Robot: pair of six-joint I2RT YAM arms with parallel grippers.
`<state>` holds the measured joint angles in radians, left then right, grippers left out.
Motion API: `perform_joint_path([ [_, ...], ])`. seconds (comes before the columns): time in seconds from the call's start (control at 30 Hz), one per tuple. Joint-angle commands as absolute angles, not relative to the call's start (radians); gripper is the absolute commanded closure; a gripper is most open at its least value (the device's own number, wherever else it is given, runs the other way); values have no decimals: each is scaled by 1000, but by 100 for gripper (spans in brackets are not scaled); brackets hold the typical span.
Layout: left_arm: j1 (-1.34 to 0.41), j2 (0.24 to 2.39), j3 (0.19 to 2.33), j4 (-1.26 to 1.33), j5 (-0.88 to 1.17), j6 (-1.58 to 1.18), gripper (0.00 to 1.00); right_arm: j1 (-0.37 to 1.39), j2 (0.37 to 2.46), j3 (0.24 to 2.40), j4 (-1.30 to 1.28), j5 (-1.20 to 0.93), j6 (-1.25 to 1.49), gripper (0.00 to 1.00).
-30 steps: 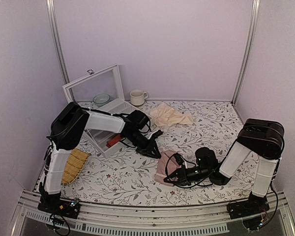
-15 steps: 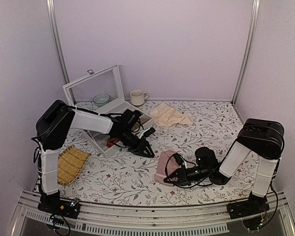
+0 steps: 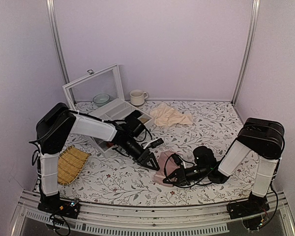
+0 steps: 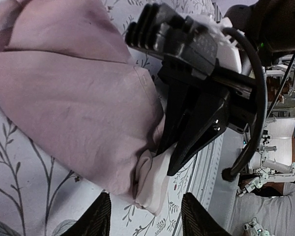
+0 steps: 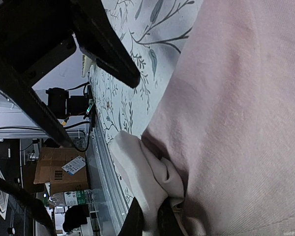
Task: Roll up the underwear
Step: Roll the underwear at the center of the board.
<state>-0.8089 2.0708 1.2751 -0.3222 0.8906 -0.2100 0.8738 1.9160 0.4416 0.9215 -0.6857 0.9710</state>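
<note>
Left gripper (image 3: 155, 155) has edged closer to the underwear (image 3: 164, 162), its fingers now spread wider; right gripper (image 3: 169, 176) pinches the cream edge. Pink, loosely bunched, it lies on the table (image 3: 211, 128), front centre

Tight around the underwear (image 3: 165, 161): left gripper (image 3: 156, 155), jaws spread, crowds its nine o'clock, while the right gripper (image 3: 167, 178) pinches the edge at six and that arm bars four. Twelve through two is bare table (image 3: 211, 129) up to the beige cloth (image 3: 169, 116). Seven o'clock is open too.
</note>
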Motion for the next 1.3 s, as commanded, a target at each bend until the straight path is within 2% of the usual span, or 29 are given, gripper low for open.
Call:
perform_joint_path([
  [0.0,-833,2084,1250,-356,896,-184,51,892,1999,411,663,-602,914,100],
  [0.37,-852,2079,1200,-371,845,-204,51,894,1996,408,658,-599,906,100],
  [0.9,-880,2139,1282,-394,817,-232,54,893,1993,408,653,-593,902,100],
  [1.2,-900,2168,1317,-432,796,-227,62,892,1995,410,652,-595,899,100],
  [1.27,-904,2175,1324,-440,794,-229,70,893,1996,408,650,-594,898,100],
])
